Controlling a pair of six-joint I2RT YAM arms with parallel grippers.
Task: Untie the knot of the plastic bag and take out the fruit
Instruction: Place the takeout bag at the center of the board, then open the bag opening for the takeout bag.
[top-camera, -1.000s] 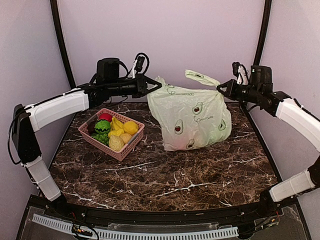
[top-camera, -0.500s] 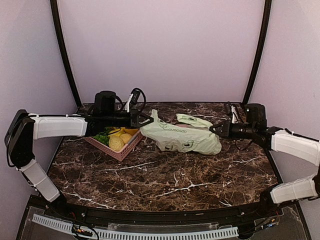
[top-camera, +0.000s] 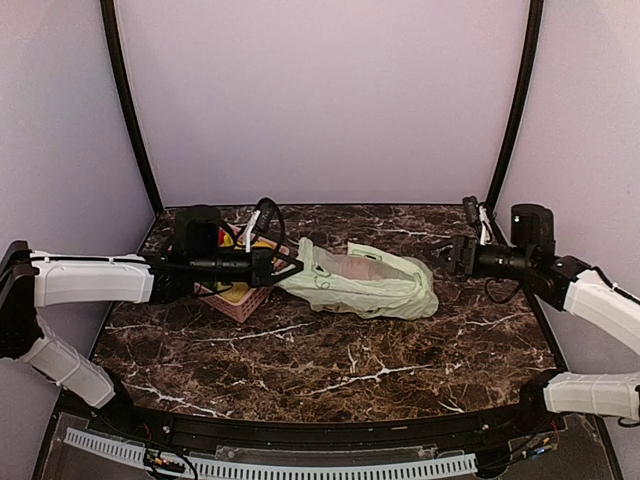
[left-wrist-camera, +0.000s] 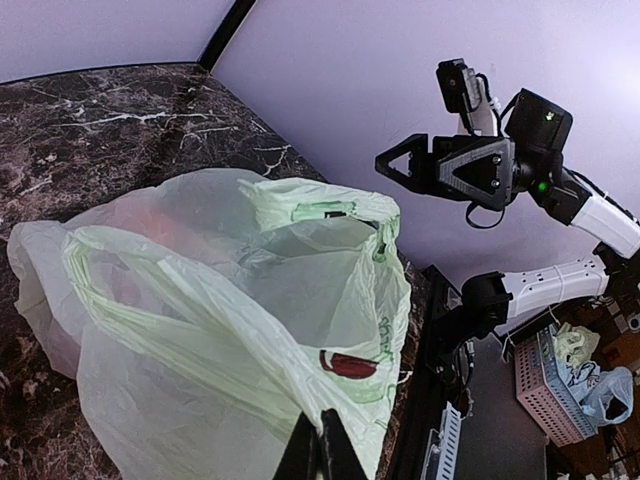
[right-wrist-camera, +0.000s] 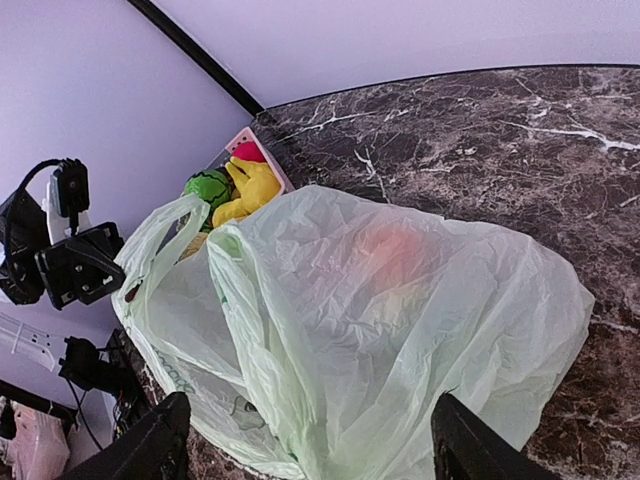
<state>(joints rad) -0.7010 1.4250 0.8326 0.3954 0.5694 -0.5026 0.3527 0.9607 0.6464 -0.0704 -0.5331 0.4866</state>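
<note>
You're in a robot lab test booth: plain lilac walls (top-camera: 320, 90) and black frame poles (top-camera: 125, 100) close in a marble-patterned table (top-camera: 350, 350), with white robot arms (top-camera: 90, 280) and a toothed cable track (top-camera: 270, 466) mounted along its near edge.

The plastic bag (top-camera: 365, 288) is thin, pale green and translucent, printed with small avocado pictures and green lettering. It sits mouth up on the dark marble table (top-camera: 350, 360), toward the back middle, stretched left to right. The film is crumpled and creased, with little bulk. One handle loop (right-wrist-camera: 155, 240) reaches out at the left end, where the left gripper (left-wrist-camera: 320, 440) pinches the film. The other handle (left-wrist-camera: 345, 208) lies loose across the top. One fruit (right-wrist-camera: 392, 250) shows through the film only as a blurred orange-red round patch near the bag's middle — any other fruit inside cannot be made out.
</note>
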